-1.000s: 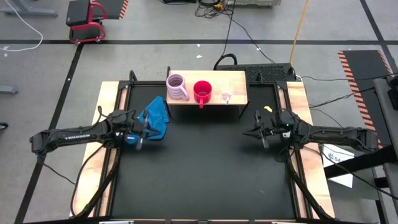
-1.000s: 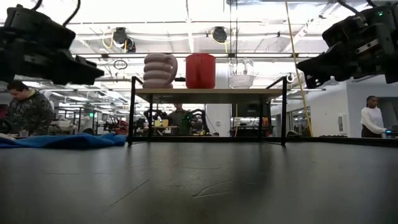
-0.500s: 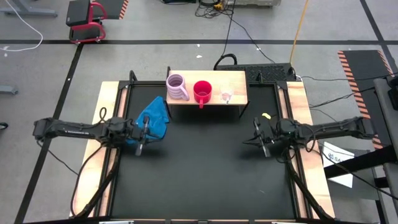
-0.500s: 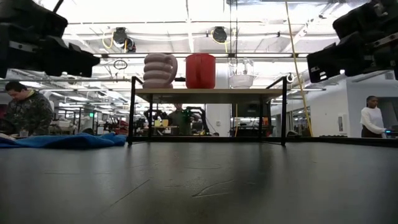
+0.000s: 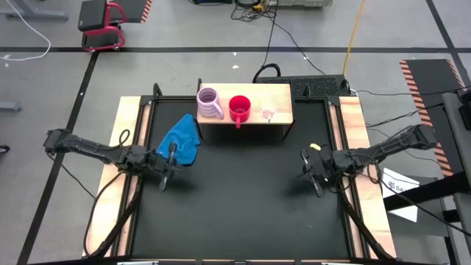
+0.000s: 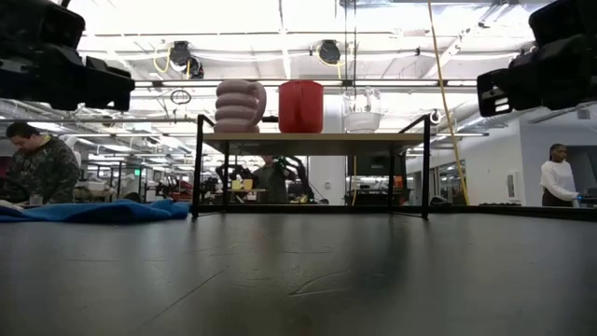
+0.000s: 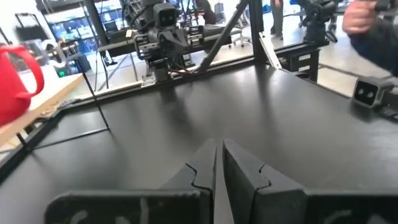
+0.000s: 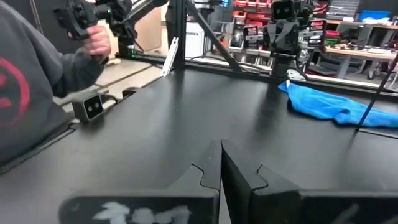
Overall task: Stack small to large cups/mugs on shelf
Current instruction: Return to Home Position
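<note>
Three abreast on the shelf (image 5: 281, 97), largest to smallest: lilac-pink mug (image 5: 210, 103), red mug (image 5: 240, 108), glass cup (image 5: 268, 112), with left tool (image 7: 219, 144) and right tool (image 8: 221, 144) empty, pinched nearly shut, low over the tabletop (image 5: 243, 202) before the shelf, apparently parked clear.

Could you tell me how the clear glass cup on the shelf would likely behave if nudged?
The clear glass cup looks small and thin: probably light, fragile. Smooth glass may slip when pinched. Squat and upright, it would likely slide along the shelf before tipping.
</note>
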`<state>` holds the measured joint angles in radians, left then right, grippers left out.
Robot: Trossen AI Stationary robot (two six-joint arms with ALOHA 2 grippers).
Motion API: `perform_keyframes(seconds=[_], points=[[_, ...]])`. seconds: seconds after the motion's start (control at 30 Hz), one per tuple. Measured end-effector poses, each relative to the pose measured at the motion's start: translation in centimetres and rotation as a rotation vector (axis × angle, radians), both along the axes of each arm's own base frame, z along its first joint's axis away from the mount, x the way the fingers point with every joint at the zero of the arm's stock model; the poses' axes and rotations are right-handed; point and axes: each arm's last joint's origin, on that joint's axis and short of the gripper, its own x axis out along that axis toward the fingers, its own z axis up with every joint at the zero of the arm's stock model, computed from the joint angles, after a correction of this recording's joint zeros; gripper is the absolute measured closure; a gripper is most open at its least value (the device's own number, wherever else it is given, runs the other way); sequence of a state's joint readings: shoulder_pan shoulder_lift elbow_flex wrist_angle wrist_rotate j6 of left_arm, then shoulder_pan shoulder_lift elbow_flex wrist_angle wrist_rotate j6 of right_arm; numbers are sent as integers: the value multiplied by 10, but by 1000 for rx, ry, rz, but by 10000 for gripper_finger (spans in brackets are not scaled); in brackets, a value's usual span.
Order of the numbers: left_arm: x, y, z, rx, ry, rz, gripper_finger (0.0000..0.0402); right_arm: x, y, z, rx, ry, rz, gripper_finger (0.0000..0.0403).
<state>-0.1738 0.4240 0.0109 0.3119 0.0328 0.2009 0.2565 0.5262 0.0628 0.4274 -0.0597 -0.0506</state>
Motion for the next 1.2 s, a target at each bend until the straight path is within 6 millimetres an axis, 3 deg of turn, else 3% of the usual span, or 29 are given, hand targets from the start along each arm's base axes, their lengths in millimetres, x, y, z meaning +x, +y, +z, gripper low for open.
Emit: perform_keyframes(seconds=[0.57, 0.8, 0.9, 1.1, 1.2], points=[[-2, -3, -7, 103, 59, 29, 371, -4, 13, 1, -49, -46, 54, 403], [-2, -3, -7, 73, 61, 57, 371, -7, 17, 6, -119, -108, -140, 403], [-2, -3, -7, 99, 56, 56, 371, -8, 18, 6, -152, -118, -140, 403], [-1, -1, -4, 128, 21, 103, 371, -4, 8, 7, -144, -121, -224, 403], [0, 1, -2, 154, 3, 121, 371, -1, 2, 7, -141, -119, -187, 403]])
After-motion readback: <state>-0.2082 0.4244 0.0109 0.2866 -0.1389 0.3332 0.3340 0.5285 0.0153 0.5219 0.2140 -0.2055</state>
